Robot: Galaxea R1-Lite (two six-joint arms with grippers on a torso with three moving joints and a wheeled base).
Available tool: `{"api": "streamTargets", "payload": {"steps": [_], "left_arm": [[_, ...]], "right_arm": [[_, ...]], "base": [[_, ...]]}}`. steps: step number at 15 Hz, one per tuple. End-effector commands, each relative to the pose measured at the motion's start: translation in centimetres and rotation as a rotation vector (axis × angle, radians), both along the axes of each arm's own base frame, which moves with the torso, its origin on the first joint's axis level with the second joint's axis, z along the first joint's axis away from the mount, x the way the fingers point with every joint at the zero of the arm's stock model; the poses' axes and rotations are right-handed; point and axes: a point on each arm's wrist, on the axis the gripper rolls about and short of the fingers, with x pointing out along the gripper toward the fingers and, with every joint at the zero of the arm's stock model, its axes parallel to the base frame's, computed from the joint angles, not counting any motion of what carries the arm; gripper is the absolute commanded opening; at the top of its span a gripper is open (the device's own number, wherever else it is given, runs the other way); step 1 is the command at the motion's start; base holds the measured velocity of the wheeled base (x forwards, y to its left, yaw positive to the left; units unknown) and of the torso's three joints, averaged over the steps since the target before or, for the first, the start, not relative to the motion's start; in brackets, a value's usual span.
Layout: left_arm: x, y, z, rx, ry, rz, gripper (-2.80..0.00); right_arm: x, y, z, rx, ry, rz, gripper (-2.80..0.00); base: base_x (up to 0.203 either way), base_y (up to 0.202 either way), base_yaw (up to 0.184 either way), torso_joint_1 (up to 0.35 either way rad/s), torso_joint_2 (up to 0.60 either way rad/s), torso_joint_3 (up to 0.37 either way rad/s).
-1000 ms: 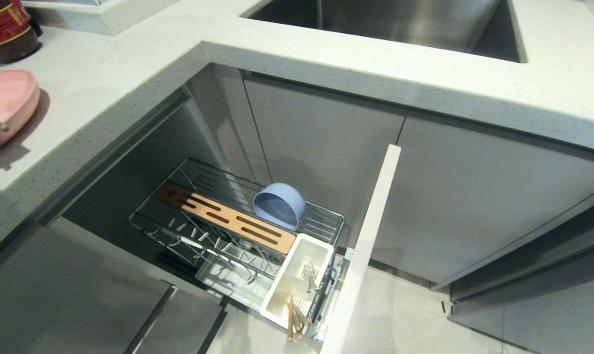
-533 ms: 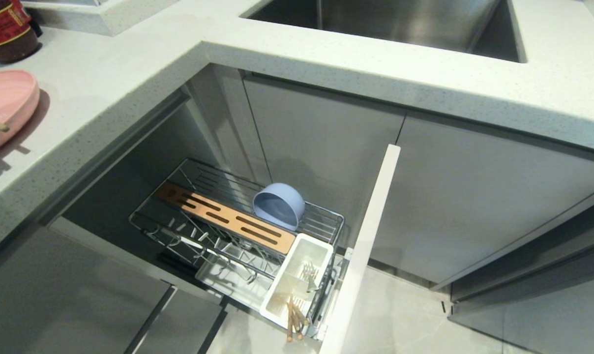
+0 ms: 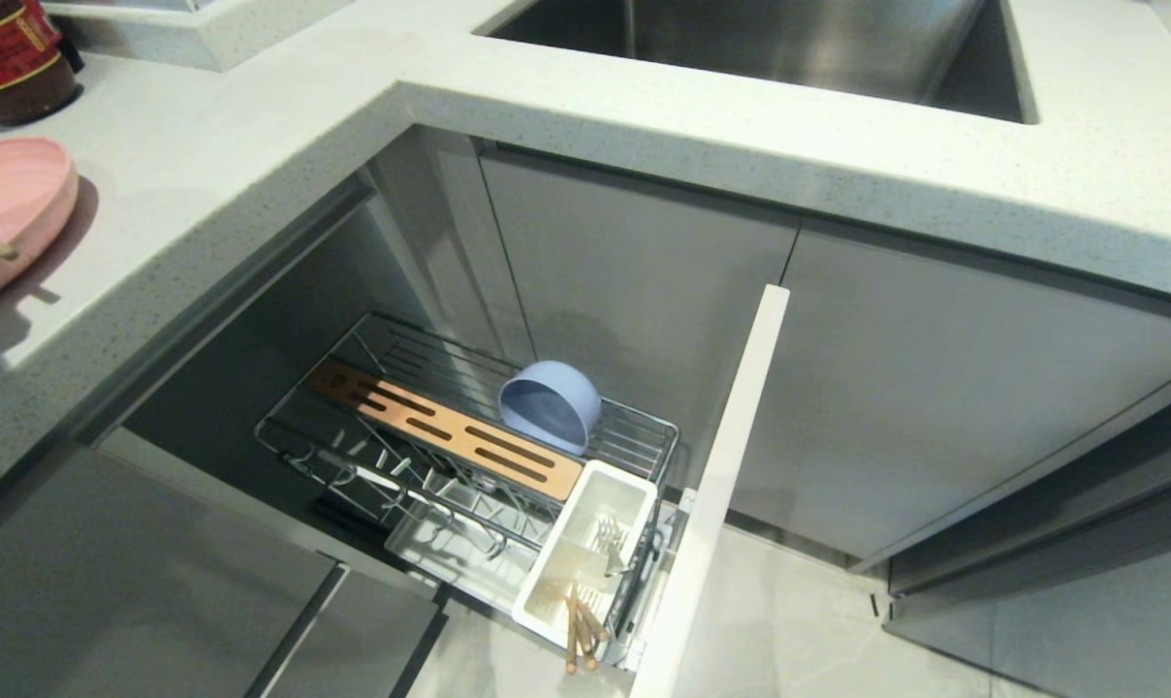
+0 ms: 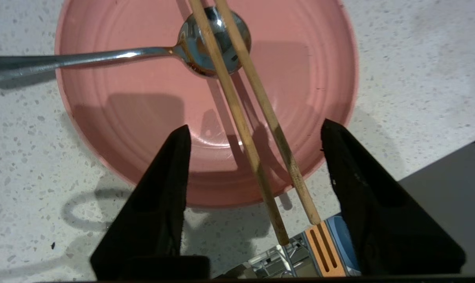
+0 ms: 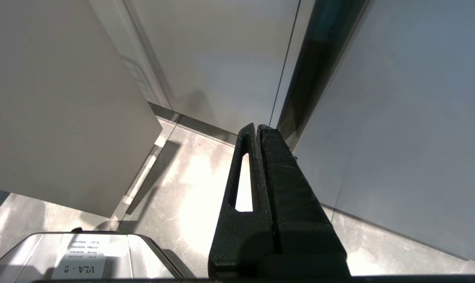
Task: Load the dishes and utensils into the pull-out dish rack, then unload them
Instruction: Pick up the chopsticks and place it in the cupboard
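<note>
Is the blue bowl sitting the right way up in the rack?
No, it is tipped. The blue bowl lies on its side in the wire dish rack, behind the wooden strip, so you can see into its open mouth.

Pink plate (image 4: 143, 118), pale blue bowl (image 3: 547, 407), white speckled countertop (image 3: 256, 145).

Left claw (image 4: 255, 137) agape, right claw (image 5: 257, 131) pressed closed.

On the counter (image 3: 256, 126), at its left edge, sits the plate (image 4: 143, 129); the spoon (image 4: 104, 59) and chopsticks (image 4: 237, 114) lie across it, the chopsticks overhanging its rim. Below, the rack (image 3: 372, 456) holds the bowl (image 3: 550, 405) at its rear edge and a cup (image 3: 634, 485) at its front corner, apparently with more chopsticks in it.
</note>
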Motion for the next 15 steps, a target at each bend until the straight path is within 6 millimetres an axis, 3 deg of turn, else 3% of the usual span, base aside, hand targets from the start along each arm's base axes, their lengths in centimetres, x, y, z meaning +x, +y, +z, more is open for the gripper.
{"api": "streamTargets", "payload": {"steps": [1,15], "left_arm": [[0.9,0.0,-0.5,-0.007,0.04,0.017,0.0],[3.7,0.1,-1.7,-0.043,0.117,0.011,0.0]], "right_arm": [[0.0,0.0,0.0,0.0,0.0,-0.001,-2.8],[0.0,0.0,0.0,-0.001,0.0,-0.003,-2.8]], "base": [[0.0,0.0,0.0,0.0,0.0,0.0],[0.0,0.0,0.0,0.0,0.0,0.0]]}}
